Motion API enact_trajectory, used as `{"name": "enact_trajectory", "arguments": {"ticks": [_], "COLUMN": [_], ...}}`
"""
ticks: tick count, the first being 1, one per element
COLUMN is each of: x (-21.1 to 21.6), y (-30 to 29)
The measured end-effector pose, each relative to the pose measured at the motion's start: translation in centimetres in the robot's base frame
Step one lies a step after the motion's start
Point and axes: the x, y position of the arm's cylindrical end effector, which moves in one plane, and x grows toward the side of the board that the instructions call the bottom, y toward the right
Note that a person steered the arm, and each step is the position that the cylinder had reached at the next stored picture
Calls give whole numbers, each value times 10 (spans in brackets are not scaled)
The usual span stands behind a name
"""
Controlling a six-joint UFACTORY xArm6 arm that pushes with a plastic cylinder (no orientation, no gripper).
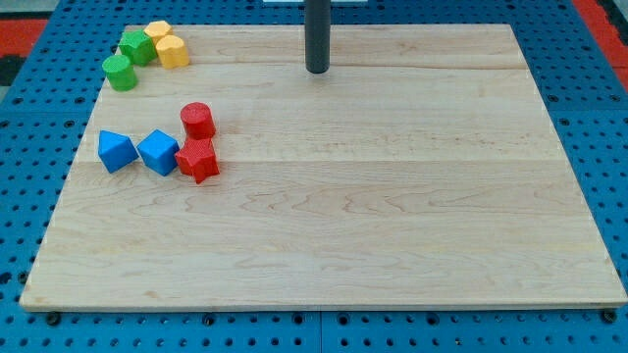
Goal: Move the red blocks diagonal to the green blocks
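A red cylinder [197, 120] stands at the board's left, with a red star-shaped block [198, 160] just below it. A green star-shaped block and a green cylinder [120, 72] sit in the top left corner. My tip [317, 71] is near the view's top centre, well to the right of and above the red blocks, touching no block.
Two yellow blocks [167, 44] sit right of the green star. Two blue blocks [117, 150] [158, 151] lie left of the red star, the nearer one touching it. The wooden board [392, 216] rests on a blue pegboard surface.
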Motion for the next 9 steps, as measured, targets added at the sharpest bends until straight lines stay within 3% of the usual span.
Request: {"name": "enact_trajectory", "arguments": {"ticks": [7,8,9], "x": [7,3,102], "y": [11,35,39]}}
